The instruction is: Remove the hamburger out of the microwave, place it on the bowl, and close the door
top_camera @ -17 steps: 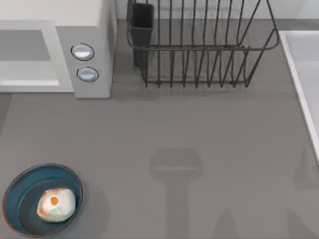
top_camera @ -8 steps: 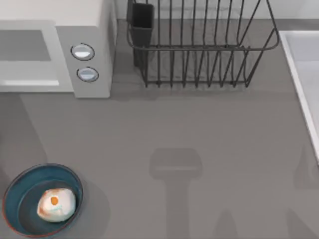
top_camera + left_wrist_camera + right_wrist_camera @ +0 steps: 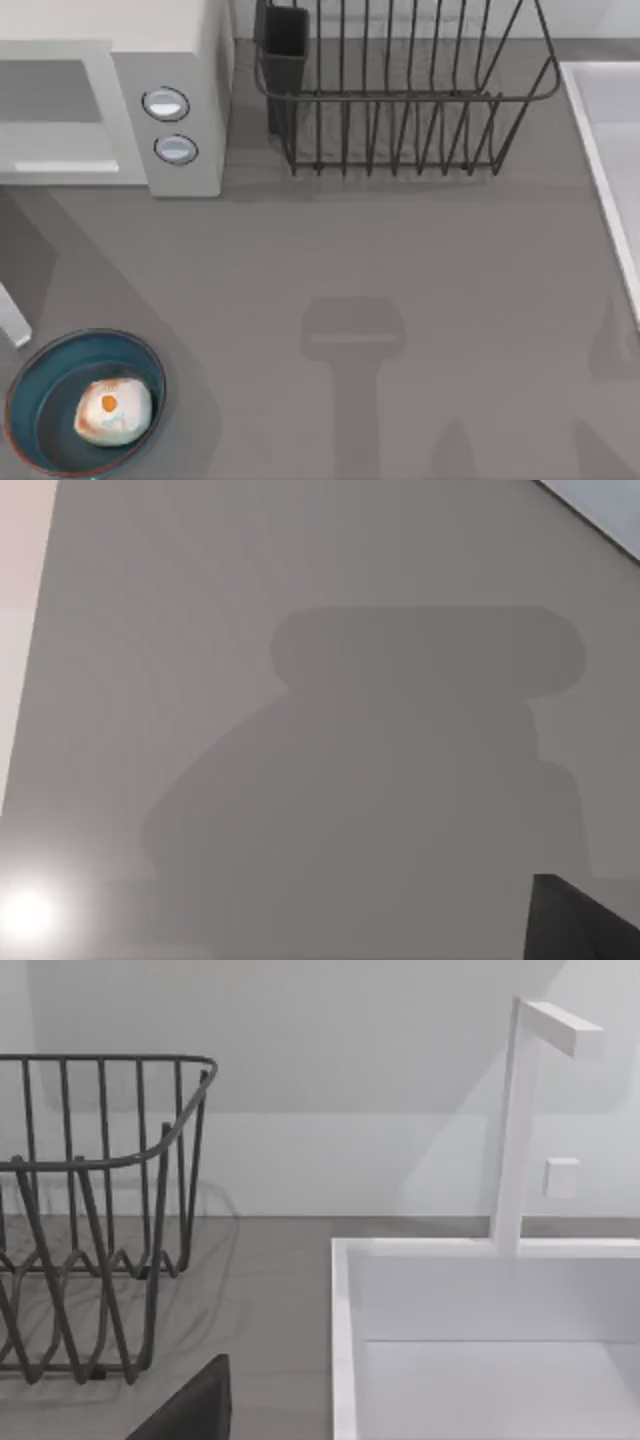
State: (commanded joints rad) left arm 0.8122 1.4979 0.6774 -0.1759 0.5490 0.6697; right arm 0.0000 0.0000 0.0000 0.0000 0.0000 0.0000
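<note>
Sitting on grey table (image 3: pixel 400 250): microwave (image 3: pixel 180 60), rack (image 3: pixel 400 100), bowl (image 3: pixel 40 400) w/ hamburger (image 3: pixel 113 410).

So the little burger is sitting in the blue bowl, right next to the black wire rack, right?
Not quite. The burger does sit in the blue bowl, but the bowl is not next to the black wire rack. The top view shows the bowl at the table's near left corner and the rack far off at the back.

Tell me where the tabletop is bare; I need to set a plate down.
Free: the wide grey stretch between the dish rack and the near edge, right of the bowl holding the hamburger. Crowded: the back, with the microwave, rack and sink.
</note>
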